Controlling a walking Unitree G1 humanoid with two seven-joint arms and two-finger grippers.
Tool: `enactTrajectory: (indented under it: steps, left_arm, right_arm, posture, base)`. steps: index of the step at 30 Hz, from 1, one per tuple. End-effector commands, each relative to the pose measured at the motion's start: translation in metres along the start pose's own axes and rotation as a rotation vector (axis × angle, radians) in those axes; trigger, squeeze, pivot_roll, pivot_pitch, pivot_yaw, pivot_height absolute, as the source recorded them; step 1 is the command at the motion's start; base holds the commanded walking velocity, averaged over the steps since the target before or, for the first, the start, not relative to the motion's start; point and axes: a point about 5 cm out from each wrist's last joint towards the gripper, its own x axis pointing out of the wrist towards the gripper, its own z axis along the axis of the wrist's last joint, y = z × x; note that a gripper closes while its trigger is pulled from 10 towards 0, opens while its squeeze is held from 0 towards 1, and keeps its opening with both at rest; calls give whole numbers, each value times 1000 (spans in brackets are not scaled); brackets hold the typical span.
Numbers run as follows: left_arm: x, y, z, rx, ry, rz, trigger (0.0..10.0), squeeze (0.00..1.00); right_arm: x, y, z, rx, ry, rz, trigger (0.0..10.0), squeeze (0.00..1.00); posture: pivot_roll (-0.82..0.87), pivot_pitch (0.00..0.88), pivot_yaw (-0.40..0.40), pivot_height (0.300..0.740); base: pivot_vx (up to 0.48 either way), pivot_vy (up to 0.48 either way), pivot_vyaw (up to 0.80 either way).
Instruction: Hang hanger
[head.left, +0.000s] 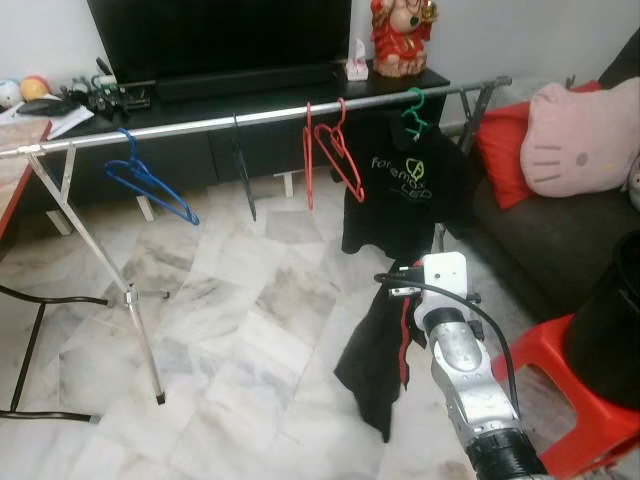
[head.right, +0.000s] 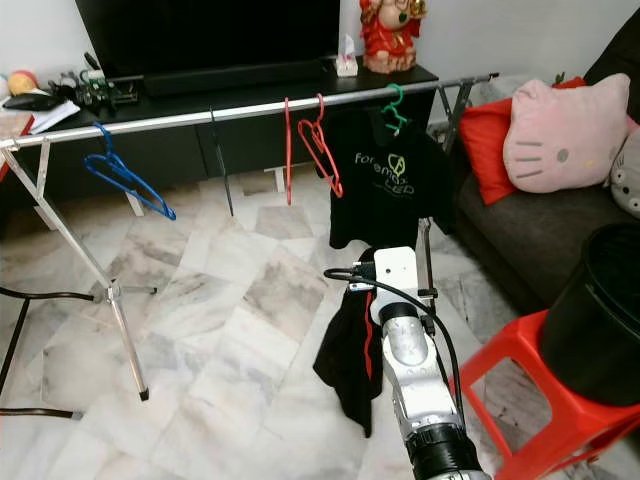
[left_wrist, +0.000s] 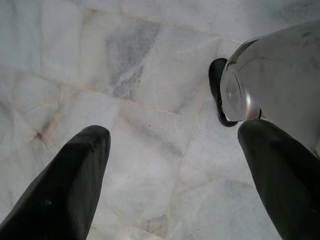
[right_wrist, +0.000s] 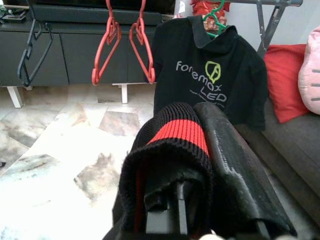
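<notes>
A silver clothes rail (head.left: 250, 118) spans the room on tripod legs. On it hang a blue hanger (head.left: 150, 185), a black hanger (head.left: 243, 170), two red hangers (head.left: 335, 150) and a green hanger (head.left: 413, 108) carrying a black printed shirt (head.left: 405, 195). My right gripper (right_wrist: 200, 150) is shut on a black garment with a red-striped collar (right_wrist: 172, 132) (head.left: 375, 360), which dangles below my wrist, in front of and below the hung shirt. I cannot tell whether a hanger is inside the garment. My left gripper (left_wrist: 175, 132) hangs open over the marble floor.
A dark sofa (head.left: 530, 250) with a pink cushion (head.left: 585, 135) and a red cushion stands on the right. A red stool (head.left: 575, 400) bearing a black bin (head.left: 610, 330) is close to my right arm. The rack's tripod leg (head.left: 140, 330) and a black chair frame (head.left: 30, 350) stand at left.
</notes>
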Motion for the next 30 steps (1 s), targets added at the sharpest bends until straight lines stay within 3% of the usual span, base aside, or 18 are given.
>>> enactTrajectory:
  steps: [1,12,19,25,30]
  left_arm:
    - [-1,2,-4,-21,16,6,10000,0]
    - [-1,2,-4,-20,16,7,10000,0]
    - [-1,1,-4,-17,16,6,10000,0]
    - [-1,1,-5,-15,19,6,10000,0]
    - [-1,1,-6,-13,20,5,10000,0]
  right_arm:
    - [1,0,7,12,-32,-6,10000,0]
    - [4,-1,7,20,-15,-15,10000,0]
    - [4,2,6,14,-6,-2,10000,0]
    - [4,5,9,6,-31,6,10000,0]
    - [4,6,14,53,-52,19,10000,0]
  posture:
    - [-67,47,15,740]
    - [-67,41,13,740]
    - [-67,27,11,740]
    - [-68,13,7,740]
    - [-66,11,6,740]
  base:
    - [289,0,0]
    - [296,0,0]
    - [302,0,-769]
    - [307,0,0]
    - [307,0,0]
